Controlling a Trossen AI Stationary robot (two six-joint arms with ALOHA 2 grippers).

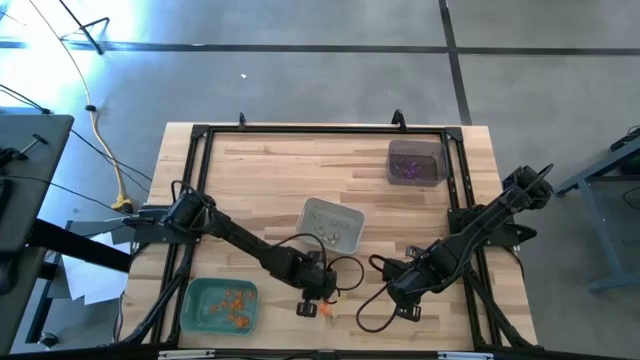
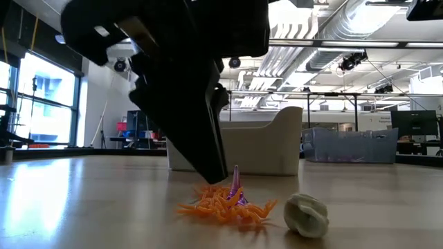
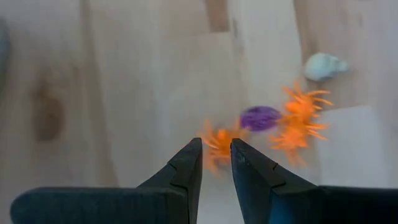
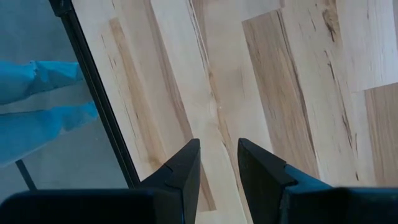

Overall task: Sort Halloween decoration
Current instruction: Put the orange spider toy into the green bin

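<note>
A small heap of Halloween decoration lies near the table's front edge: orange spiders, a purple piece and a whitish piece. The heap also shows in the low view. My left gripper points down over it, open by a narrow gap, with one orange spider just past its tips. My right gripper hangs open over bare wood to the right. My left gripper comes down slanting from above at the near orange spider on the edge of the heap. In the low view its finger ends right at the heap's top; whether it touches I cannot tell.
A green tray with orange pieces stands at the front left. A grey tray sits mid-table, and a dark tray with purple pieces at the back right. A black frame rail runs close beside my right gripper.
</note>
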